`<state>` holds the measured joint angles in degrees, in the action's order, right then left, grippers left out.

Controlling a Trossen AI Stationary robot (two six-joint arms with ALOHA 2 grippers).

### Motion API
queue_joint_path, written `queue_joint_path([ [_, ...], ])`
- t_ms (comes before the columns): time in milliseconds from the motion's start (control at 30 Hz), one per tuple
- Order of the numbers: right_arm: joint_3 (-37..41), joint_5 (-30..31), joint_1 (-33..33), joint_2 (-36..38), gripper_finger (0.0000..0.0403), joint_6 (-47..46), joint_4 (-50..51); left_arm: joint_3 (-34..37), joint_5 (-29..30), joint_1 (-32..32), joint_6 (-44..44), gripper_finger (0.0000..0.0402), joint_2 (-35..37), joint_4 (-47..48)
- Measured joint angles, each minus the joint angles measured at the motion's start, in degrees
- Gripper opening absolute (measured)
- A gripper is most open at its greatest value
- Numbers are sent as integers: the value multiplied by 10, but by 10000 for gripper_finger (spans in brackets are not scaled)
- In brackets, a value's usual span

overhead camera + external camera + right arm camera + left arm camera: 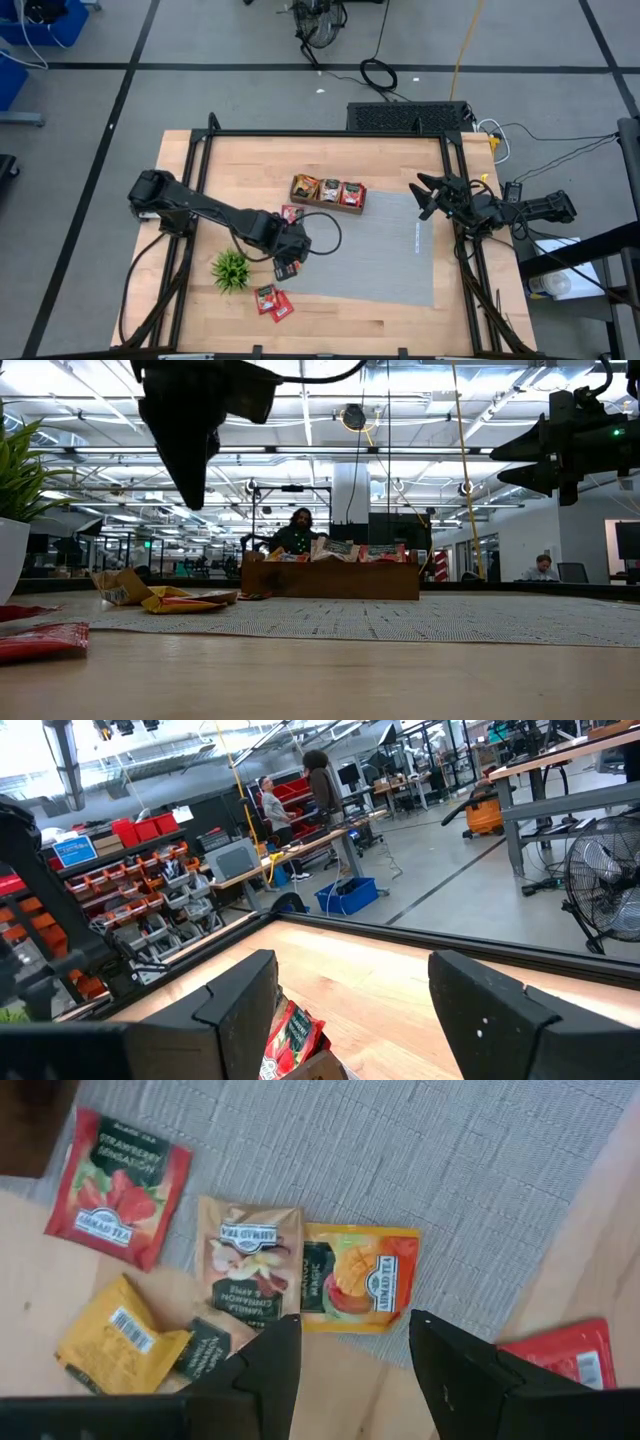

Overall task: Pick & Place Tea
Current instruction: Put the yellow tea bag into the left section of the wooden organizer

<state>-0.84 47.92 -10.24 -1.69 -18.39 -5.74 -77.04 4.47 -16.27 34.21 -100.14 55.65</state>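
Observation:
Several tea packets lie flat under my left gripper (355,1348), at the grey mat's edge: a red one (118,1188), a beige one (248,1255), an orange one (358,1278) and a yellow one (120,1335). The left gripper (288,252) hangs open above them, pointing down and touching none. Two more red packets (273,302) lie near the table's near edge. Other packets stand in the wooden tray (328,192). My right gripper (425,195) waits open, raised, at the table's right side, facing the tray.
A small green plant (230,270) in a white pot stands just left of the left gripper. The grey mat (380,250) covers the table's middle and right. A black frame runs round the table. People show in the room beyond the table's far edge.

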Motion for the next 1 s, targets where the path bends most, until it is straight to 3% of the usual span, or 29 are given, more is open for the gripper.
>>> queue_joint_path([
  [533,0,0,0,0,242,0,0,2,-31,-36,8,186,-78,-39],
  [700,0,0,0,0,242,0,0,40,-49,-46,7,186,-87,-108],
  [1000,0,0,0,0,242,0,0,76,13,-49,17,186,-87,-132],
])
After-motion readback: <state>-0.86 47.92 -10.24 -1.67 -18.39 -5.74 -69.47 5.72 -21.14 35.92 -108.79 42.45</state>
